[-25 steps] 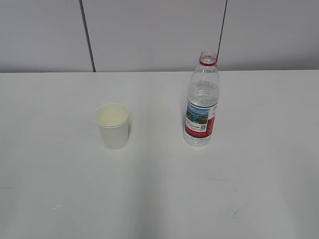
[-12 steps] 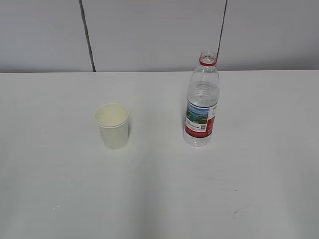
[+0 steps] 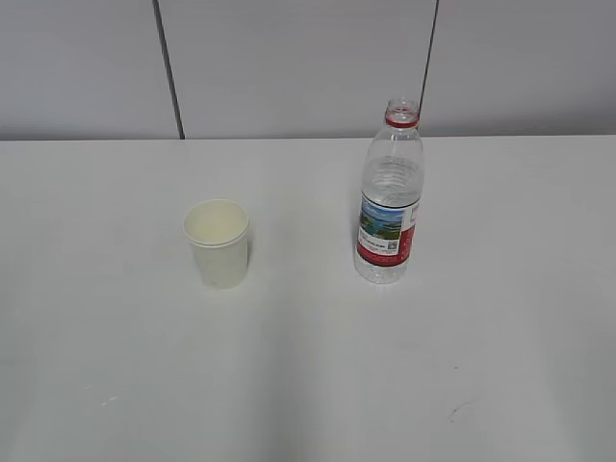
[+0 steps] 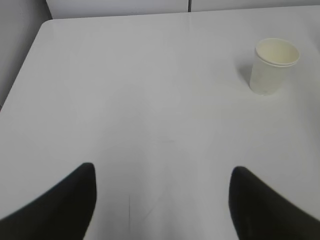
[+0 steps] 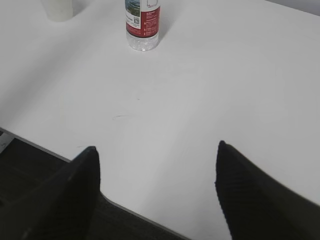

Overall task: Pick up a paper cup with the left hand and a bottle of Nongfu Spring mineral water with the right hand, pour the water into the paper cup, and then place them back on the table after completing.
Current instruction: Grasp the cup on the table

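Note:
A white paper cup (image 3: 219,243) stands upright on the white table (image 3: 308,366), left of centre. It also shows in the left wrist view (image 4: 274,65) at the upper right. A clear uncapped Nongfu Spring bottle (image 3: 389,197) with a red label stands upright to the cup's right, with water reaching its shoulder. Its lower part shows in the right wrist view (image 5: 143,25) at the top. My left gripper (image 4: 162,172) is open and empty, well short of the cup. My right gripper (image 5: 156,152) is open and empty above the table's near edge. Neither arm shows in the exterior view.
A grey panelled wall (image 3: 289,67) runs behind the table. The table's left edge (image 4: 20,80) shows in the left wrist view. The table's front edge (image 5: 45,147) and the dark space below it show in the right wrist view.

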